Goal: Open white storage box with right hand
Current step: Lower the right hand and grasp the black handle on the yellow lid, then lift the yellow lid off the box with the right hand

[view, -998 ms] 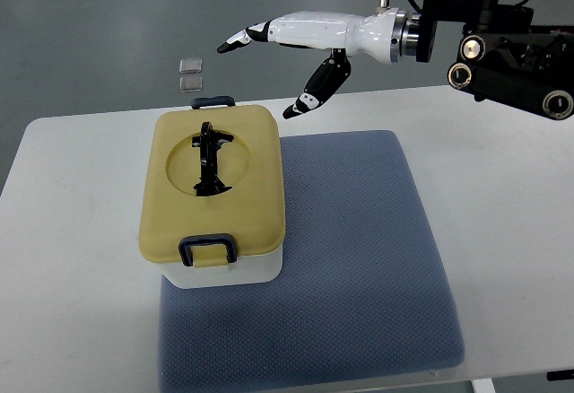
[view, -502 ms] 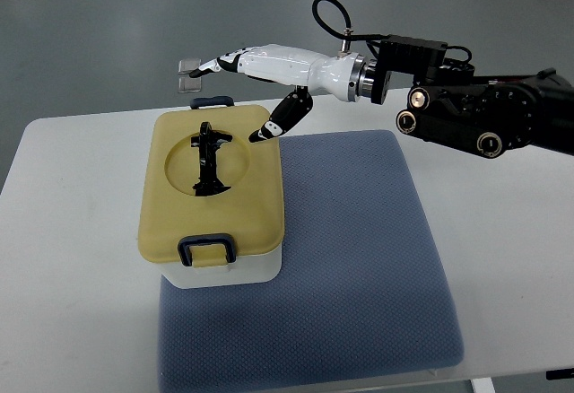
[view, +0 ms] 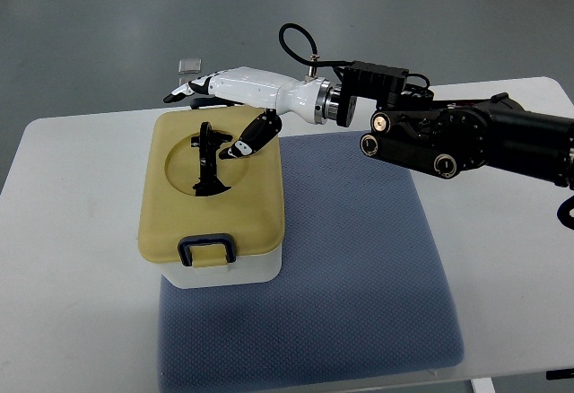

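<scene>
Top view: right hand [view: 229,106] reaches in from the picture's right edge over the far end of the white storage box [view: 213,197], its fingers [view: 184,91] spread and holding nothing — the thumb [view: 244,139] angles down over the yellow lid [view: 251,191], just beside the black handle [view: 209,158] set in the lid's round recess. The box stands on the left edge of a blue-grey mat [view: 359,258] on the white tabletop [view: 72,258], lid on, with a dark latch [view: 207,248] at its near end. Black arm links [view: 457,131] trail back toward the right. Two small clear squares [view: 188,67] lie on the grey floor beyond the tabletop — partly hidden by the fingertips.
</scene>
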